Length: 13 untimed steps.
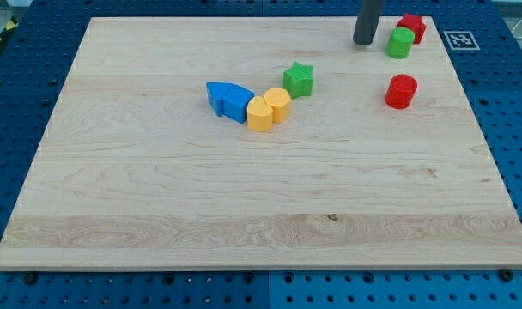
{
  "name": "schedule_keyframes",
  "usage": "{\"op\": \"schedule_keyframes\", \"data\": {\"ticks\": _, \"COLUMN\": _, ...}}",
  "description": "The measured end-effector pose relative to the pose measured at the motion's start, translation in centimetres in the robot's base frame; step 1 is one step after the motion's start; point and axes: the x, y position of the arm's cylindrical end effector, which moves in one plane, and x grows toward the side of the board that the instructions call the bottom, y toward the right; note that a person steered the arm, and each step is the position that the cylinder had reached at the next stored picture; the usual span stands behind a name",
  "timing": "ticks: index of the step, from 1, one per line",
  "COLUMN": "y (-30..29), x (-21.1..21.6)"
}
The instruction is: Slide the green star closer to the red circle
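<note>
Nearest the view's bottom, the counter (pixel 244 232) carries nothing. Farther in, well to the view's left of and below my tip (pixel 363 42), two blue blocks (pixel 227 99) and two yellow blocks (pixel 269 109) sit in a chain. The upper yellow one lies just beside the green star (pixel 299 79). The red circle (pixel 401 91) stands below my tip, slightly to the view's right, well apart from the star.

There is no gripper here, only a rod with nothing to open or hold. I judge my tip should circle to the star's left face from above, clear of the yellows, then push rightward.

Just right of my tip, a green cylinder (pixel 400 43) and a red block (pixel 411 27) stay off that path.
</note>
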Motion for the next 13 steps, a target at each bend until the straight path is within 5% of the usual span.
{"op": "schedule_keyframes", "data": {"ticks": 3, "y": 5.3, "x": 0.0}}
{"op": "schedule_keyframes", "data": {"ticks": 5, "y": -5.3, "x": 0.7}}
{"op": "schedule_keyframes", "data": {"ticks": 8, "y": -17.6, "x": 9.0}}
{"op": "schedule_keyframes", "data": {"ticks": 13, "y": -6.4, "x": 10.6}}
